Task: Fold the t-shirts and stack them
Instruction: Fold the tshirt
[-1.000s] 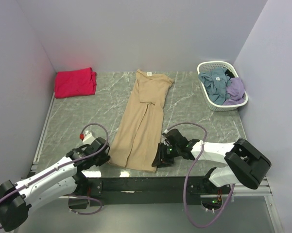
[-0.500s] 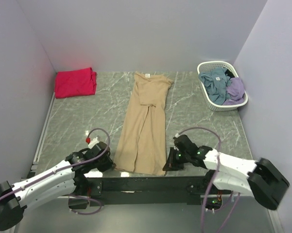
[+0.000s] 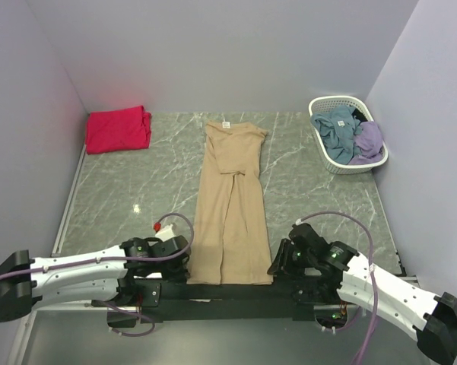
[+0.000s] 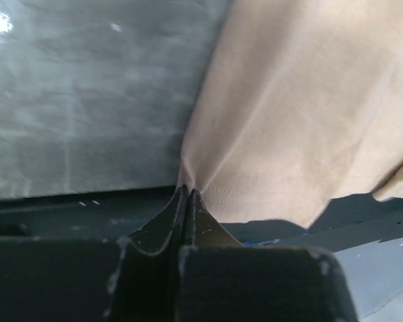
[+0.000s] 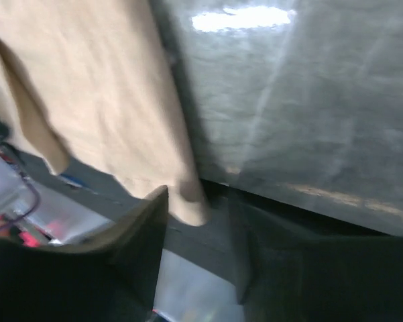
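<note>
Left end effector (image 4: 186, 193): clamped on tan t-shirt (image 4: 308, 100) hem.
Right end effector (image 5: 200, 228): parted, hem loose.
Risk: we expect a one-sided pull to skew it.

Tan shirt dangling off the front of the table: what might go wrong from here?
1. The left jaws pinch only a sliver of hem on the tan t-shirt; it could slip free when lifted.
2. The right jaws stand apart, with the other hem corner loose between them; a one-sided pull may skew the shirt.
3. The hem hangs past the near edge of the table, so the shirt could slide off.
</note>
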You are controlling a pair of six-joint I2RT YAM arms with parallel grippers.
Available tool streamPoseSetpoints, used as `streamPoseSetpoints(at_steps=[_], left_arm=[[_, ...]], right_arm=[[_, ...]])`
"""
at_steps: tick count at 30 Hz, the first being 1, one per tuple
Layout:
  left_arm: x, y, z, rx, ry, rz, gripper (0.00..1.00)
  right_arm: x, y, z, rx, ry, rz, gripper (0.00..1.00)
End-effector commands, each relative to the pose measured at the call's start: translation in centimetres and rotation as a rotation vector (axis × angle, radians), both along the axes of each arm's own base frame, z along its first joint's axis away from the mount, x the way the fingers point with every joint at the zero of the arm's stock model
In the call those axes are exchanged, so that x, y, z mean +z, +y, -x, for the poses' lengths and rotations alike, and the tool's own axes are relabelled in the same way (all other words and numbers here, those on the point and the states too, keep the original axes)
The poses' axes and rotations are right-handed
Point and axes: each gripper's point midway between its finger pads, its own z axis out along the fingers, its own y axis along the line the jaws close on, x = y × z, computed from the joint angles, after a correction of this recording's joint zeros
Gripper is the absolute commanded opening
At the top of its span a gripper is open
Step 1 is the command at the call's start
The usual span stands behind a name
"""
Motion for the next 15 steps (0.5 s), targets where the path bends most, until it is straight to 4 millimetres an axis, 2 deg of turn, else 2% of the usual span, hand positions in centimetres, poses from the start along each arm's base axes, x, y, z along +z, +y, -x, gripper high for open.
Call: streamPoseSetpoints(at_steps=[1,3,4,6,8,10,15], left_arm=[[1.9,-1.5,-0.9,0.021,-0.042,-0.014,0.01],[2.1,-1.4,-0.9,0.027,-0.049,-0.03,0.17],[2.2,-1.3,-1.0,0.032,-0.056,-0.032,0.28],[2.3,-0.9,-1.3,0.042,-0.072,-0.037,0.32],[2.4,-0.6,-1.4,0.059,-0.086,-0.025,0.41],[2.6,-0.3,-1.4,0.068,-0.091,-0.01,0.43],[1.6,0.4,-0.9,0.076,-0.067,-0.022,0.45]], right_arm=[[0.2,-1.2,-0.5,-0.052,-0.019,0.061,0.59],[0.3,-1.1,-0.5,-0.047,-0.018,0.067,0.6],[0.2,-1.3,-0.5,-0.045,-0.015,0.076,0.61],[0.0,-1.1,-0.5,-0.036,-0.01,0.079,0.61],[-0.1,-0.9,-0.4,-0.028,-0.001,0.069,0.61],[-0.4,-0.7,-0.2,-0.029,0.011,0.055,0.61],[-0.3,-0.1,0.1,-0.02,0.02,0.013,0.61]])
